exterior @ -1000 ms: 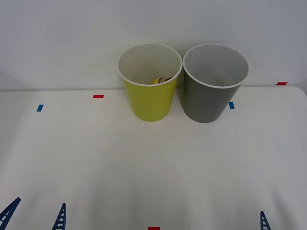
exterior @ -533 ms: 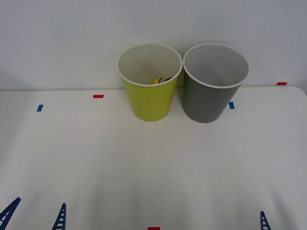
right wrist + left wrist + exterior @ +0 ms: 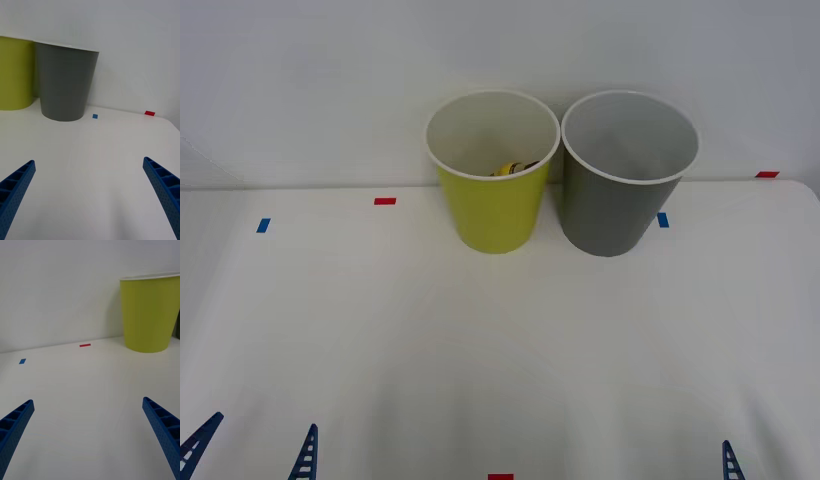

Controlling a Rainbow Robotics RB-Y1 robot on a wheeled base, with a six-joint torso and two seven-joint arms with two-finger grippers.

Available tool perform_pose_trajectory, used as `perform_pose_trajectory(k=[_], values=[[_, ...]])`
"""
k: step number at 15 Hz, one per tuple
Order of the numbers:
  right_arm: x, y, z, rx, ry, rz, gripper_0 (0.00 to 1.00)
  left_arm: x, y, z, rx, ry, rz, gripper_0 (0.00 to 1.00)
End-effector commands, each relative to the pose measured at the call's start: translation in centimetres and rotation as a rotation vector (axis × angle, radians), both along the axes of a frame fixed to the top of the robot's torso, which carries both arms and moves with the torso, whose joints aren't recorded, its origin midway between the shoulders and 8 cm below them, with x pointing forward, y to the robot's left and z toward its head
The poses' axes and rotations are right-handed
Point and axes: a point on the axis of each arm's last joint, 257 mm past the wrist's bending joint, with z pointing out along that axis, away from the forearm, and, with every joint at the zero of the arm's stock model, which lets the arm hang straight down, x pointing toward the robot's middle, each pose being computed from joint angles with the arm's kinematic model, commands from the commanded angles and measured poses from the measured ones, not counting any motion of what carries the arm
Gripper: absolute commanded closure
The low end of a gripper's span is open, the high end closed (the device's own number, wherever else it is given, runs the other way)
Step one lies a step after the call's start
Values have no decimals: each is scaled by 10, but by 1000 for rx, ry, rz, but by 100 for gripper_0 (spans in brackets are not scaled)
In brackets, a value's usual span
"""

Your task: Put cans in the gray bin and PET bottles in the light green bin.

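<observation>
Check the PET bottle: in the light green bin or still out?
In. A bit of the yellow PET bottle with its dark cap peeks over the front rim inside the light green bin. How it lies inside: cannot tell.

White table [image 3: 500, 350] with small red [image 3: 385, 201] and blue tape marks [image 3: 263, 225].

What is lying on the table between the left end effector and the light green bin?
Nothing: in the front view the table is bare between the open left end effector and the light green bin. The left wrist view agrees.
</observation>
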Motion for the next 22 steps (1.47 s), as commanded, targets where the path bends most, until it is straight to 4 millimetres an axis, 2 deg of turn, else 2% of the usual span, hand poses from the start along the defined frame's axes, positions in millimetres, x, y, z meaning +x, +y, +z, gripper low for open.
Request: perform_pose_trajectory(k=[1,22], values=[[0,0,0,0,0,0,0,0,0,0,0,0,0,0],[0,0,0,0,0,0,0,0,0,0,0,0,0,0]])
